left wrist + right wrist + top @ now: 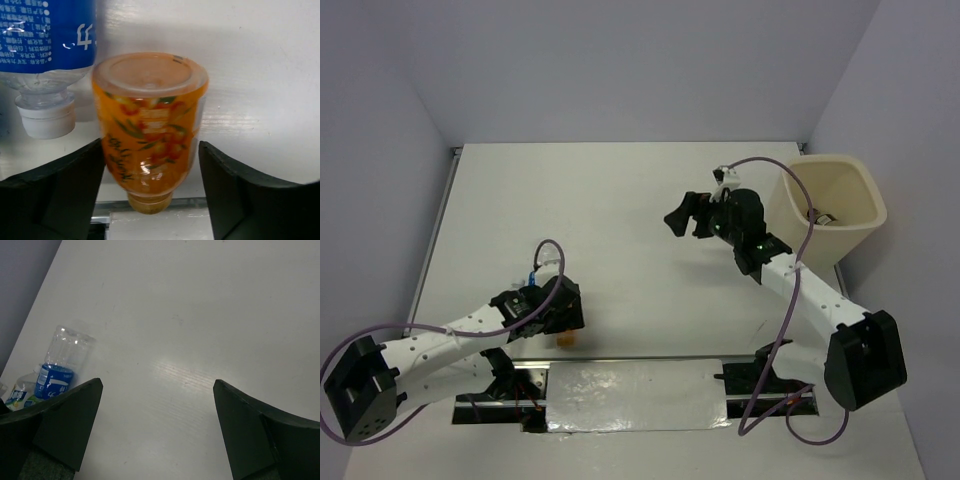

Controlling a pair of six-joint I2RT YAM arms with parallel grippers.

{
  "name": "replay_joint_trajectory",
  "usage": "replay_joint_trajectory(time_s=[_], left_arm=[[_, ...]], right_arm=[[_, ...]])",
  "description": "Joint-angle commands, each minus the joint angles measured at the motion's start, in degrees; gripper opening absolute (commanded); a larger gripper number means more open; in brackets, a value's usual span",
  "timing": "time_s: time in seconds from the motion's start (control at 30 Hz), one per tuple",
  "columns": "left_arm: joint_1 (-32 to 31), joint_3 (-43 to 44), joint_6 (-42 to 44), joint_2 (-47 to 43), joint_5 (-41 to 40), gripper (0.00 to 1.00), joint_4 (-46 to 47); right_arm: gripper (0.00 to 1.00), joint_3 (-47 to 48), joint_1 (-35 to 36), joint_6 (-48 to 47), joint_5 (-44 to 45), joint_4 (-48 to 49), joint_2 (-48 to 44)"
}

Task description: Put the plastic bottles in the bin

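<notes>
The left gripper [151, 150] has its fingers on either side of an orange bottle [150, 125], close against it; I cannot tell if they are pressing on it. A blue-label bottle [47, 50] lies just outside the left finger. The right gripper [157, 390] is wide open with only the table [200, 300] between its fingers. The bin [850, 240] stands behind its wrist.

The white table [620, 200] carries a cream-beige bin [830, 205], which stands upright at the far right corner. Near the front left an orange bottle [150, 135] lies on its side, cap toward the near edge. Just beside it lies a clear bottle [47, 50] with a blue label and a white cap. A pale-labelled bottle [17, 392] shows only in part at the table's left. A reflective metal plate [635, 395] lies along the near edge.
</notes>
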Motion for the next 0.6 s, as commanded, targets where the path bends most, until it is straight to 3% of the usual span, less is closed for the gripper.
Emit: replay_joint_trajectory(time_s=[0.0,0.1,0.2,0.37,0.57], left_arm=[[-0.6,1.2,-0.1,0.0,-1.0,0.83,1.9],[-1.0,2.2,2.3,-1.3,0.0,0.61,3.6],[-2.0,3.4,5.7,-3.0,0.8,0.5,5.9],[-4.4,5.8,13.3,-5.3,3.5,0.4,11.4],[-8.8,8.9,21.2,-4.4,5.2,0.39,20.2]], right_arm=[[1.0,-3.6,1.4,2.1,0.4,8.6,-4.0],[1.0,-8.2,1.5,3.6,-3.4,14.5,-5.9],[1.0,-13.8,2.5,6.0,-10.2,23.4,-7.3],[1.0,-15.6,7.0,5.2,-10.6,23.6,-8.0],[1.0,-17.6,9.9,10.4,-15.6,32.8,-4.8]])
